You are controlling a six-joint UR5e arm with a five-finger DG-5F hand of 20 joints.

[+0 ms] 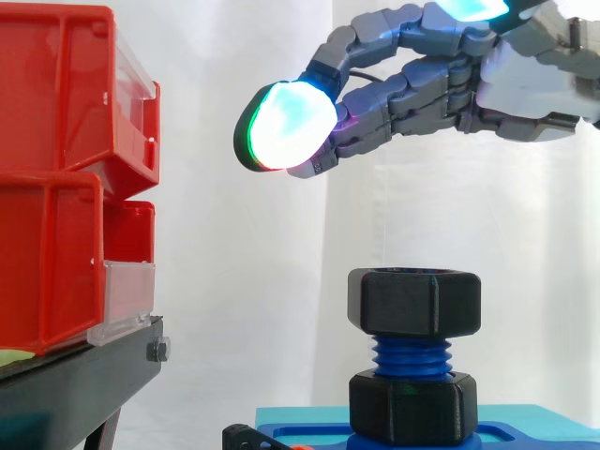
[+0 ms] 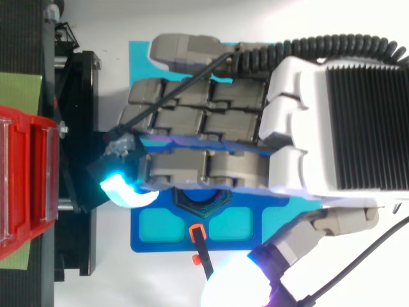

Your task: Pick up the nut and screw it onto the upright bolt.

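Atop bolt (image 1: 411, 357): nut (image 1: 413, 302); above: hand (image 1: 530, 94), fingers (image 1: 412, 92) relaxed; left: red bins (image 1: 56, 187)

Red bins (image 1: 56, 234) are stacked at the left on a black stand (image 1: 70, 384), before a white curtain (image 1: 248, 281).

clear gap above nut (image 1: 413, 302), red bins (image 1: 56, 187) nearby

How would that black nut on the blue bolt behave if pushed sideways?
Probably stiff: the nut looks thick-walled and blocky. It likely would not slide off, since it sits on the bolt and its threads. Its flat sides should give the hand fair purchase.
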